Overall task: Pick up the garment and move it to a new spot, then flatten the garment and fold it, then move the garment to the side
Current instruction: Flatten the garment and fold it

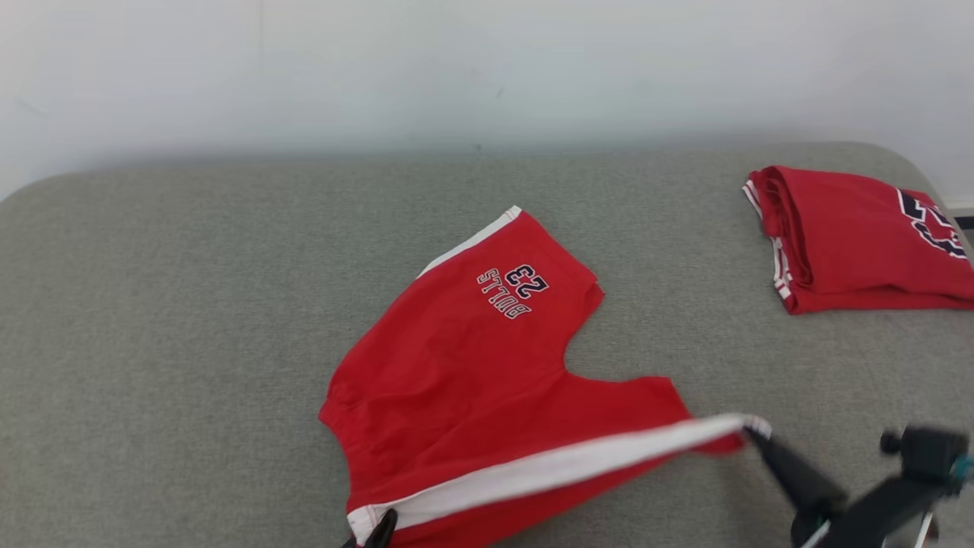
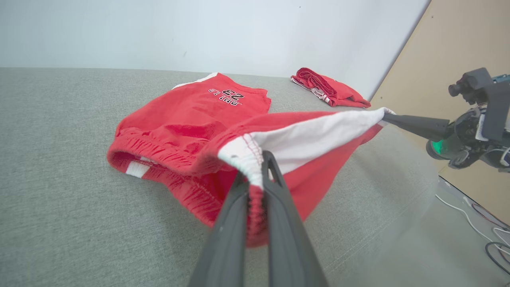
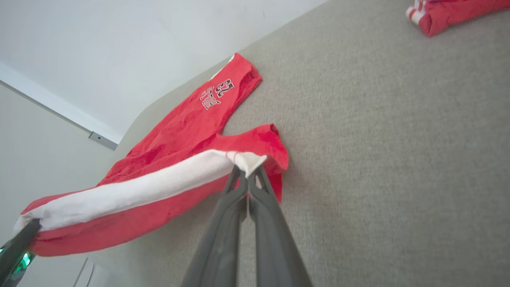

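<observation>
Left gripper (image 2: 255,169) and right gripper (image 3: 247,175) each clamp the white-striped edge of the red shorts (image 1: 456,365), lower centre; cloth looks light, limp, so corners hold best.

Two red garments (image 1: 472,380) (image 1: 860,243), two dark pincers (image 1: 380,529) (image 1: 749,432)

long dark tapered fingers (image 2: 287,239) (green light (image 2: 437,146) behind)

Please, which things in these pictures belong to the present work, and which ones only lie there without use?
Belonging to the job:
- red shorts, partly lifted
- left gripper, shut on the waistband end of their white stripe
- right gripper, shut on the stripe's other end
- grey padded surface under them

Only lying about:
- folded red garment, far right, apart from the shorts
</observation>
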Tool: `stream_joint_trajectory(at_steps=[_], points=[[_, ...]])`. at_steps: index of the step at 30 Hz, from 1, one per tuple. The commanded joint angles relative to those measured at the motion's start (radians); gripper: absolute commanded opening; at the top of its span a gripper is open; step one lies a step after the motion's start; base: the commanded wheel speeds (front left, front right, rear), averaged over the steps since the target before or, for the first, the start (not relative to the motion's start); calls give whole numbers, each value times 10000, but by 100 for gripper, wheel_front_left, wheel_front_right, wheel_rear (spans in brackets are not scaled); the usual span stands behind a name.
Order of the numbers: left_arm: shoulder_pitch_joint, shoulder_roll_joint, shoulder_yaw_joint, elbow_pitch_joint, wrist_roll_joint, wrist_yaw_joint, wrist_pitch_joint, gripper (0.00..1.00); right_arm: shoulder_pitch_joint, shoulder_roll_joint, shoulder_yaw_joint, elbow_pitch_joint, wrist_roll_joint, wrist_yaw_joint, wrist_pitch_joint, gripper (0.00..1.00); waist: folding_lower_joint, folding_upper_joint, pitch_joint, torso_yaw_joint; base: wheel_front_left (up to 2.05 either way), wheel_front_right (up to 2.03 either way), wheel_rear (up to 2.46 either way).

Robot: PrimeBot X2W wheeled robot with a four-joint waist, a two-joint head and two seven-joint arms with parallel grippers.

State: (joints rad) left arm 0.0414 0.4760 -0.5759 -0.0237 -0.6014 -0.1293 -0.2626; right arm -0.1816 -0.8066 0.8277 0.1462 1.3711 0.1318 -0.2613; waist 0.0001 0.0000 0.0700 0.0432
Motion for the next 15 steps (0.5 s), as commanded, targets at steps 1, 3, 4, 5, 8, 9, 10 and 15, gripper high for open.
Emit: stream_joint_trajectory(at_steps=[1,3,4,5,8,9,10,15], points=[[-154,-142,74,-122,149,-2,-28,0,-491,-119,-390,-38,15,-29,-28,0,-1,0,-10,183,0,0,0],[-428,-273,112,-153,142,-2,-29,0,-941,-159,-638,90,9,-29,152,0,-1,0,61,382,0,0,0],[-558,-316,120,-107,85,-2,-28,0,-1221,-144,-731,202,-44,-29,286,0,-1,0,118,473,0,0,0],[-749,-350,111,-69,109,-1,-28,0,-1551,-79,-816,333,-41,-29,489,0,-1,0,210,569,0,0,0],[-1498,-623,163,71,32,-1,-28,0,-2744,116,-850,964,-402,-29,1210,0,-1,0,586,891,0,0,0],[-1777,-701,174,169,-12,-1,-28,0,-3195,253,-796,1197,-568,-29,1460,0,-1,0,739,995,0,0,0],[-2048,-803,158,287,-103,-1,-28,0,-3644,381,-783,1475,-702,-29,1712,0,-1,0,902,1106,0,0,0],[-3557,-1242,100,1073,-392,-1,-28,0,-6019,1183,-692,3013,-1374,-29,2735,0,-1,0,1728,1533,0,0,0]])
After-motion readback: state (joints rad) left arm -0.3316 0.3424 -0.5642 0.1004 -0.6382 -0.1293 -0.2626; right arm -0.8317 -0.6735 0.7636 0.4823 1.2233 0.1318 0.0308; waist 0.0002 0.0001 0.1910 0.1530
